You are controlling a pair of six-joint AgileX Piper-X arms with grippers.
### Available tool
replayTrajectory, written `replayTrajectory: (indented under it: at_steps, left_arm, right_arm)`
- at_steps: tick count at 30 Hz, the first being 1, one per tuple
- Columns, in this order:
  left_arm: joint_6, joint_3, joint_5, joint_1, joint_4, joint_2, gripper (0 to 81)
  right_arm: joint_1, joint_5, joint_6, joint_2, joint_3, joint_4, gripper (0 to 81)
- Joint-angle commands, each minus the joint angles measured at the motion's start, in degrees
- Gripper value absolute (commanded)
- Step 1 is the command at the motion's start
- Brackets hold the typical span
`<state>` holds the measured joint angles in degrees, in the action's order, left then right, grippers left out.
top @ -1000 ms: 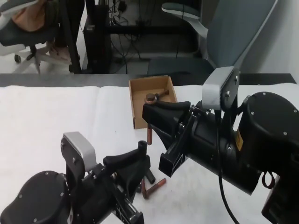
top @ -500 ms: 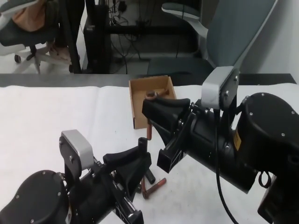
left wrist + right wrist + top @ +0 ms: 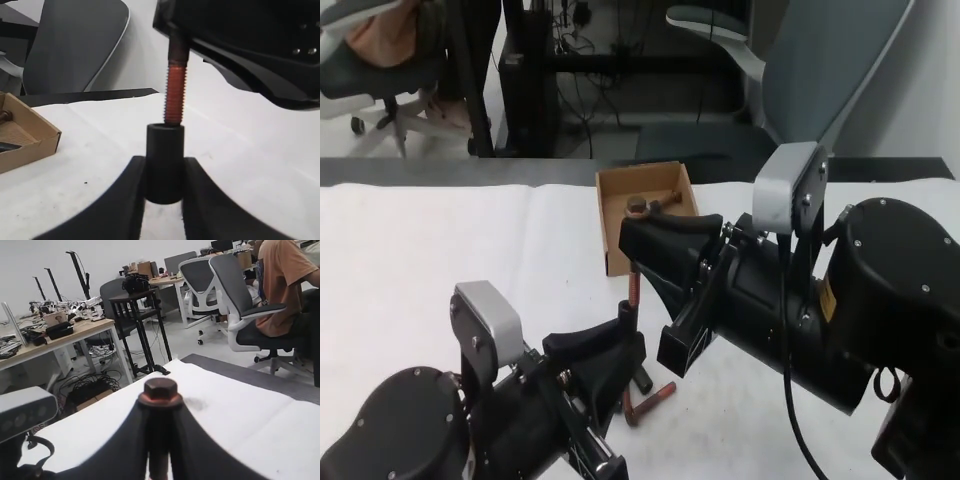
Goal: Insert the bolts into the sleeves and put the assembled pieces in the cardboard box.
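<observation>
My left gripper [image 3: 164, 186] is shut on a black sleeve [image 3: 165, 162], held upright above the bench. Directly over it a copper bolt [image 3: 175, 90] hangs thread-down, its tip at the sleeve's mouth. My right gripper [image 3: 159, 427] is shut on that bolt, whose hex head [image 3: 160, 391] sticks up between the fingers. In the high view the bolt [image 3: 634, 288] stands above the sleeve [image 3: 624, 318] between the two arms. The cardboard box [image 3: 617, 215] lies behind them with two assembled pieces [image 3: 654, 205] inside.
A loose copper bolt [image 3: 653, 399] and a black sleeve [image 3: 641, 378] lie on the white bench cover [image 3: 440, 250] below the grippers. Office chairs and desk legs stand beyond the bench's far edge.
The right gripper has carried the bolt slightly left and down, bringing its tip over the sleeve's mouth. The left gripper with the sleeve has stayed nearly still.
</observation>
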<state>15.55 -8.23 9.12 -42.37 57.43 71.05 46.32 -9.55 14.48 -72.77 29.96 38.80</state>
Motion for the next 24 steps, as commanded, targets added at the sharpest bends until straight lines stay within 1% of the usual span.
replayTrajectory:
  at_steps: [1,13,17,18,19,20,22,23,24]
  left_arm:
    - [-0.13,-0.24,-0.05,-0.29,2.01,0.02,1.8]
    - [-0.13,-0.22,0.02,-0.29,5.02,0.02,1.8]
    - [-0.13,-0.41,0.02,-0.02,5.01,0.02,1.8]
    - [-0.13,-0.43,0.02,-0.01,5.01,0.02,1.8]
    - [-0.13,-0.70,-0.07,-0.04,5.01,0.02,1.8]
    - [-0.13,-0.94,-0.07,0.30,5.01,0.02,1.8]
    - [-0.13,-1.61,-0.07,1.35,5.01,0.02,1.8]
    - [-0.13,-2.11,-0.07,2.20,5.01,0.02,1.8]
    - [-0.13,-2.58,0.18,3.26,5.01,0.02,1.8]
  right_arm:
    - [0.14,-0.84,0.08,-0.24,0.18,-0.80,0.0]
    - [1.13,-1.38,0.98,-1.47,0.18,-0.32,0.0]
    - [1.13,-3.60,0.98,-1.47,0.18,-2.12,1.0]
    - [1.13,-4.27,0.98,-1.47,0.18,-2.24,6.0]
    - [1.13,-4.43,1.20,-1.47,0.18,-2.44,12.9]
    - [1.13,-4.28,2.57,-1.25,0.18,-2.55,24.2]
    - [1.01,-1.48,6.68,-0.79,0.18,-3.56,52.5]
    - [0.89,0.46,8.91,-0.39,0.18,-5.21,64.7]
    - [0.81,1.83,9.57,-0.13,0.18,-7.01,70.0]
